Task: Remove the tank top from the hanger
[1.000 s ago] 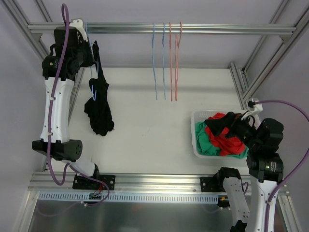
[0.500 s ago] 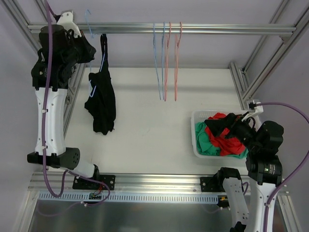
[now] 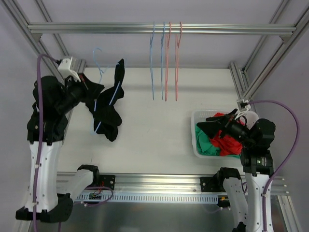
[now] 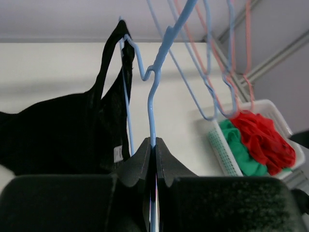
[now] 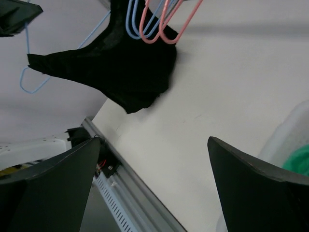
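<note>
Pinched in left hand (image 4: 154,147): thin light-blue wire hanger (image 4: 151,106) carrying black fabric tank top (image 4: 63,135). Right hand (image 5: 153,145) wide open, empty.

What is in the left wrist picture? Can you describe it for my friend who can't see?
The left gripper pinches the wire of a light blue hanger, with a black tank top draped on it at left. Behind, a white basket holds red and green clothes.
</note>
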Action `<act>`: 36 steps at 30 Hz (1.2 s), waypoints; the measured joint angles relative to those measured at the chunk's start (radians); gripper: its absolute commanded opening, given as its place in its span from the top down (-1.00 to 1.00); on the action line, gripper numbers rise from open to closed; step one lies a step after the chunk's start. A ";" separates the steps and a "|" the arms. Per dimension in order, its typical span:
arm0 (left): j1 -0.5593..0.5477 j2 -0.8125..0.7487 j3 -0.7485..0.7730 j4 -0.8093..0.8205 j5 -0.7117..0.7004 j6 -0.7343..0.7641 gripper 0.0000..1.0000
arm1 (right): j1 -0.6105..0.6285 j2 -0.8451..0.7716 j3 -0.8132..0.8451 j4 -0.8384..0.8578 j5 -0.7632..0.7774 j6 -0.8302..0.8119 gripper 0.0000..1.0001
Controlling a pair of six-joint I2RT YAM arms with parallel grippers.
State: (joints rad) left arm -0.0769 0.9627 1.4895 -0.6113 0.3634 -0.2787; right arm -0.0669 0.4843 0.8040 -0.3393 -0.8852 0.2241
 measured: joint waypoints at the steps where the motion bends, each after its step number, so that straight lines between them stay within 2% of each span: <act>1: 0.000 -0.045 -0.047 0.000 0.026 -0.005 1.00 | 0.024 0.002 -0.018 0.024 -0.003 0.017 -0.99; 3: 0.000 -0.186 -0.182 0.017 0.098 -0.023 1.00 | 0.120 0.013 -0.042 0.063 0.021 0.040 -0.98; 7: 0.000 -0.468 -0.416 0.010 0.202 -0.058 1.00 | 0.426 0.073 -0.032 0.108 0.152 0.032 -0.92; 12: 0.000 -0.687 -0.572 -0.006 0.372 -0.135 1.00 | 0.847 0.267 0.011 0.184 0.478 -0.053 -0.80; 14: -0.002 -0.732 -0.615 -0.011 0.444 -0.162 1.00 | 0.953 0.350 0.001 0.257 0.601 -0.078 -0.63; 18: -0.017 -0.787 -0.666 -0.026 0.529 -0.209 1.00 | 1.053 0.504 -0.019 0.397 0.789 -0.108 -0.45; 21: -0.029 -0.789 -0.679 -0.028 0.558 -0.231 1.00 | 1.074 0.580 -0.019 0.469 0.885 -0.119 -0.29; 24: -0.036 -0.789 -0.680 -0.028 0.572 -0.238 1.00 | 1.075 0.639 -0.018 0.519 0.945 -0.132 0.10; 25: -0.036 -0.789 -0.679 -0.028 0.574 -0.238 1.00 | 1.076 0.656 -0.016 0.528 0.959 -0.135 0.42; 27: -0.042 -0.786 -0.678 -0.029 0.576 -0.238 1.00 | 1.076 0.676 -0.014 0.536 0.977 -0.140 0.86; 28: -0.042 -0.785 -0.677 -0.029 0.576 -0.238 1.00 | 1.077 0.680 -0.014 0.537 0.983 -0.142 0.99; 36: -0.042 -0.777 -0.669 -0.028 0.578 -0.238 1.00 | 1.080 0.581 -0.020 0.530 1.065 -0.136 0.99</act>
State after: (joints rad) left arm -0.1184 0.1852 0.8204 -0.6395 0.9417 -0.5163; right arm 1.0130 1.0649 0.7837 0.1905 0.1795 0.0883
